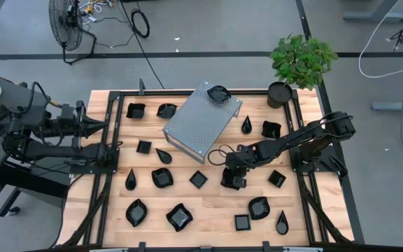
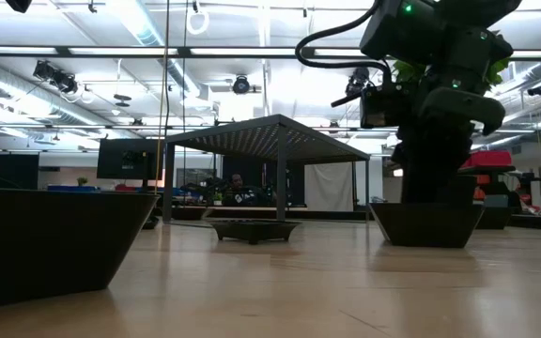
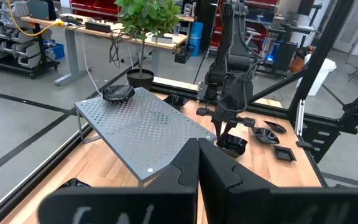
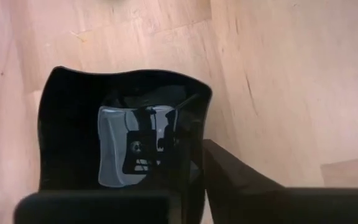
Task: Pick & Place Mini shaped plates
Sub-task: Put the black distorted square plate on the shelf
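Many mini shaped plates [image 1: 179,217] lie scattered over the wooden surface [image 1: 208,210], 1 more resting on the grey metal box [image 1: 201,120]. Right pincer [image 1: 232,176] is down at a wavy-rimmed plate [image 4: 123,130] near the middle, fingers pinching its rim. Left pincer [image 3: 197,163] hangs closed and empty at the surface's left edge.

Right tool [image 1: 234,179] reaches down mid-table; left tool [image 3: 197,165] waits closed.
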`<action>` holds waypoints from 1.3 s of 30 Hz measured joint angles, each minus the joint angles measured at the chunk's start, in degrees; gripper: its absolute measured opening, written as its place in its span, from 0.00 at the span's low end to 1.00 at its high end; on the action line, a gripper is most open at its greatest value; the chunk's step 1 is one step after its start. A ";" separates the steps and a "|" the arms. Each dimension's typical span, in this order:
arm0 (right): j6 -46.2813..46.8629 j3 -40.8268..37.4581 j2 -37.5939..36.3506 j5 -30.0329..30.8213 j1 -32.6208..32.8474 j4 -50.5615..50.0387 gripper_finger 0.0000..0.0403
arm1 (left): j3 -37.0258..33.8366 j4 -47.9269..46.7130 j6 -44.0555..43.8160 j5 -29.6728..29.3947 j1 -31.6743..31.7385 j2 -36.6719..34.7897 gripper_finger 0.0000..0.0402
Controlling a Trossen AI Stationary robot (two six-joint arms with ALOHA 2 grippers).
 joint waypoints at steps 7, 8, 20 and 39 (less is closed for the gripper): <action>0.02 0.01 -0.04 -1.86 0.02 0.30 0.01 | 0.00 0.00 -0.04 0.01 -0.01 0.00 0.01; 0.08 0.00 -0.04 -2.40 0.04 0.40 0.01 | 0.00 0.00 -0.02 0.00 -0.01 0.00 0.01; 5.99 5.35 -2.37 -5.93 0.04 -6.50 0.00 | 0.04 -0.02 -0.04 0.00 0.00 0.00 0.01; 6.45 33.16 -4.97 -9.44 -4.93 -18.12 0.00 | 0.07 -0.02 -0.03 0.01 0.01 -0.02 0.01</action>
